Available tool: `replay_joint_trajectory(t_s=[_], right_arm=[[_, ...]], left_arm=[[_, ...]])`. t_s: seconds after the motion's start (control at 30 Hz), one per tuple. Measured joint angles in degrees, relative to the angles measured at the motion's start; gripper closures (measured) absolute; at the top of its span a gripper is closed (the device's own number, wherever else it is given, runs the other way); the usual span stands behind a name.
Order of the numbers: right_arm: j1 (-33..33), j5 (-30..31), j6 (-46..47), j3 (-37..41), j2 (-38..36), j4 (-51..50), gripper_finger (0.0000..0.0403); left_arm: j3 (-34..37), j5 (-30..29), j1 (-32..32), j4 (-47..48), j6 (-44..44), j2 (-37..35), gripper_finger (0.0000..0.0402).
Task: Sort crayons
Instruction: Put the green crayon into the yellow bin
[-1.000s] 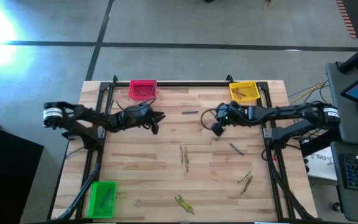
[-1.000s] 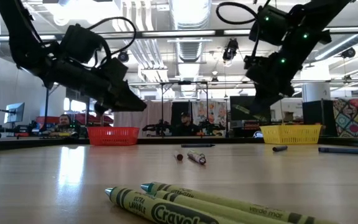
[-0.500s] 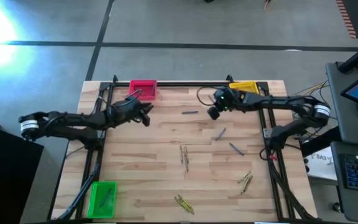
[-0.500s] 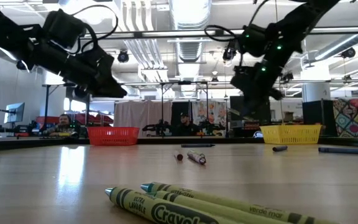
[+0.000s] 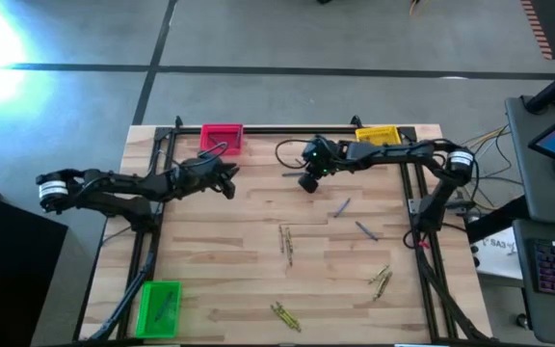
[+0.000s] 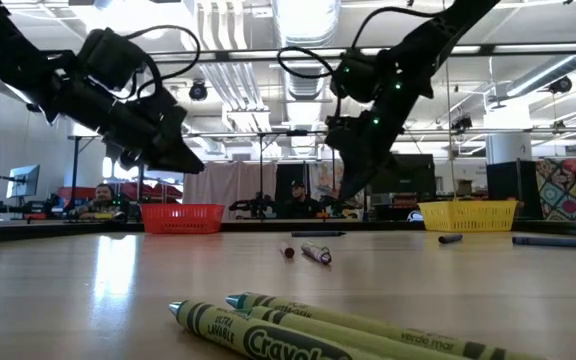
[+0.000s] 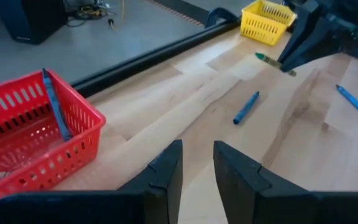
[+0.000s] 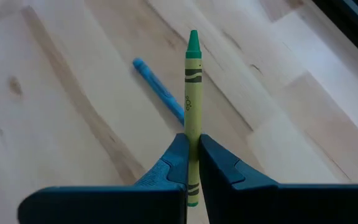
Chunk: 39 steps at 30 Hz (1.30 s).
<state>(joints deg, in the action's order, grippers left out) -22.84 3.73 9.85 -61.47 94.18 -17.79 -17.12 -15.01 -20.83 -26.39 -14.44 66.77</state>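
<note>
My right gripper (image 5: 306, 182) hangs above the far middle of the table, shut on an olive-green crayon (image 8: 192, 87). Beneath it lies a blue crayon (image 8: 159, 91). My left gripper (image 5: 230, 179) hovers near the pink-red bin (image 5: 222, 138), its fingers (image 7: 164, 176) a little apart with nothing between them. A blue crayon (image 7: 55, 104) leans against that bin's wall. More crayons lie flat on the table: blue ones (image 5: 341, 206), (image 5: 365, 229), a brownish pair (image 5: 285, 241), olive ones (image 5: 381, 280), (image 5: 285, 316). My right gripper pinches the olive-green crayon near its blunt back end (image 8: 192, 163) between its two fingers. The fingers slant down from the table's right. The crayon runs along them, its pointed tip (image 8: 193, 37) sticking out ahead, lifted clear of the table.
The yellow bin (image 5: 378, 138) stands at the far right and the green bin (image 5: 159, 308) at the near left corner. A black frame rail (image 5: 287, 130) runs along the far edge. Bare wood lies between the two grippers.
My right gripper has carried the olive-green crayon toward the table's left, along the far part of the table, staying shut on it and at about the same height. My left gripper has drawn back a little toward the table's left and risen slightly.
</note>
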Motion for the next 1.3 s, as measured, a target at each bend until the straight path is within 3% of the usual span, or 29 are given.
replay_joint_trajectory(t_s=[0.27,0.5,0.83,1.07,1.17,1.3], right_arm=[[0.1,-3.0,-0.6,2.9,-2.8,1.5,0.039],[1.9,-11.3,2.8,10.8,-6.5,13.0,0.039],[9.8,-11.1,0.9,13.2,-6.9,24.9,0.039],[13.7,-6.6,-0.3,15.7,-6.0,34.3,0.039],[14.2,-5.1,-0.5,18.7,-6.0,42.2,0.039],[14.2,-5.2,-0.5,21.8,-6.2,50.3,0.039]], left_arm=[[0.0,0.7,0.0,2.6,0.0,-2.2,0.0328],[0.2,1.5,0.1,1.0,-0.2,-2.8,0.0328],[3.8,16.0,1.6,-31.6,-1.6,12.0,0.0328],[3.7,24.4,2.2,-51.3,-2.0,22.5,0.0328],[3.5,24.8,2.5,-57.7,-2.2,25.9,0.0328],[1.1,24.7,2.5,-58.3,-2.4,30.5,0.0328]])
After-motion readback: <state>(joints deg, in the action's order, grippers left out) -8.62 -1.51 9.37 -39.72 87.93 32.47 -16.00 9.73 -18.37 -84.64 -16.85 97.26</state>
